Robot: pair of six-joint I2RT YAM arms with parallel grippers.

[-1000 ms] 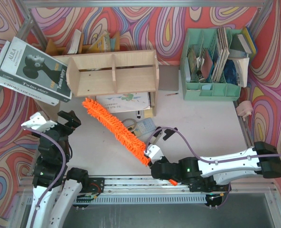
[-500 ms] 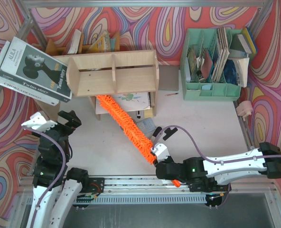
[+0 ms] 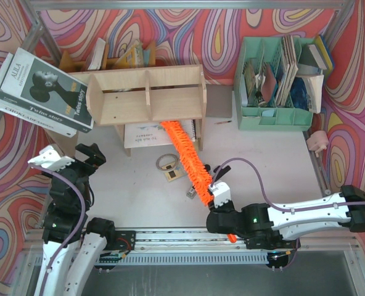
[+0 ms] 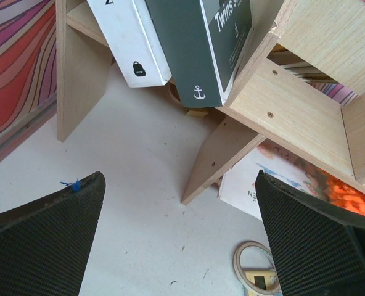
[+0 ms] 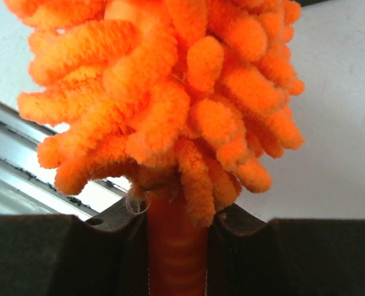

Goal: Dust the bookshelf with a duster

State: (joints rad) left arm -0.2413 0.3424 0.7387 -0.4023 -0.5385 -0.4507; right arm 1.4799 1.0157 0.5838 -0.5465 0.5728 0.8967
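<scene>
The plywood bookshelf (image 3: 147,95) stands at the back left, two compartments facing up in the top view; it also shows in the left wrist view (image 4: 306,92). The orange fluffy duster (image 3: 185,157) runs from my right gripper up-left, its tip under the shelf's right compartment edge. My right gripper (image 3: 219,206) is shut on the duster's orange handle (image 5: 176,246), just below the fluffy head (image 5: 164,92). My left gripper (image 3: 87,154) is open and empty, left of the shelf's leg (image 4: 216,157).
Books (image 3: 44,92) lean against the shelf's left end. A mint-green organiser (image 3: 275,83) stands back right. A paper booklet (image 3: 145,132), a round ring (image 3: 166,162) and small items lie under and before the shelf.
My right gripper has swung the duster to the right; its tip moved from the shelf's left leg area to under the right compartment. The left arm has not moved.
</scene>
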